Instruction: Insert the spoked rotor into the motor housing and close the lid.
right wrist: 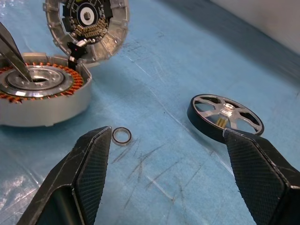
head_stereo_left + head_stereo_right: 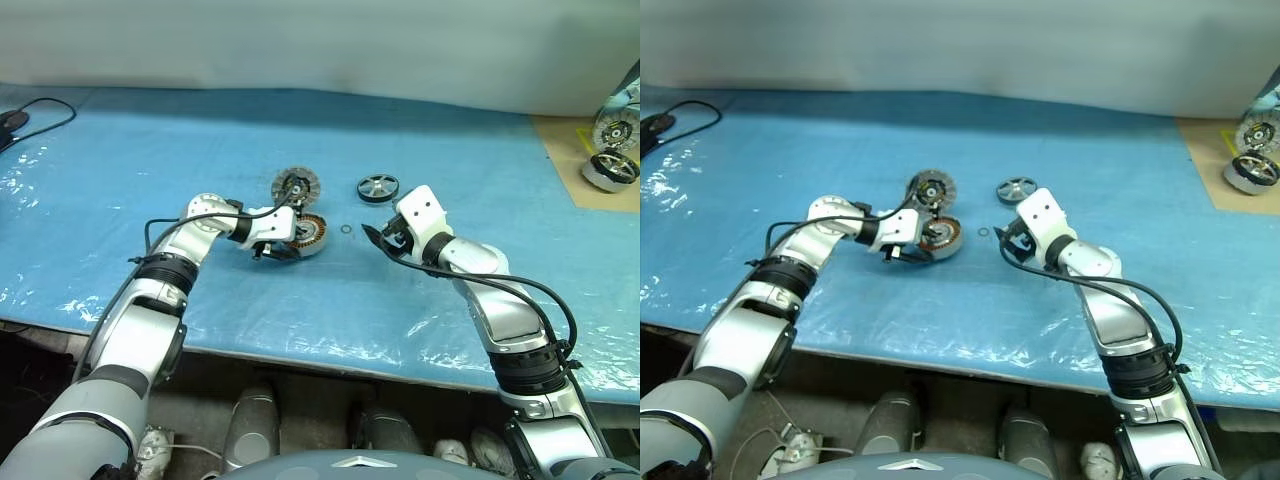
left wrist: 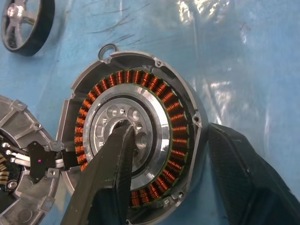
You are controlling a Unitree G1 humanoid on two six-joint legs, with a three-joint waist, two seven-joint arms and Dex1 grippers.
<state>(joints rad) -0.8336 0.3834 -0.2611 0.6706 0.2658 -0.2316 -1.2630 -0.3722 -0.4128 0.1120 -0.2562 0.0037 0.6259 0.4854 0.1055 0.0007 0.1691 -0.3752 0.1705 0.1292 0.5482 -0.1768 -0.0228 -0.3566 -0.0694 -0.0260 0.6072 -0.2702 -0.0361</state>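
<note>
The motor housing [image 2: 310, 233] lies open on the blue table, copper windings up. Its hinged lid [image 2: 294, 185] stands tilted just behind it, inner face toward me. My left gripper [image 2: 283, 246] is shut on the housing [image 3: 183, 93]: one finger [image 3: 112, 159] stands in the pale centre bore and the other finger [image 3: 243, 164] rests against the outer wall. The spoked rotor [image 2: 377, 187] lies flat to the right of the lid. My right gripper [image 2: 382, 238] hovers open in front of the rotor [image 1: 225, 115], holding nothing.
A small metal ring [image 1: 121, 136] lies on the table between the housing and my right gripper. Another motor [image 2: 610, 168] sits on a brown board at the far right. A black cable [image 2: 40, 110] runs at the far left.
</note>
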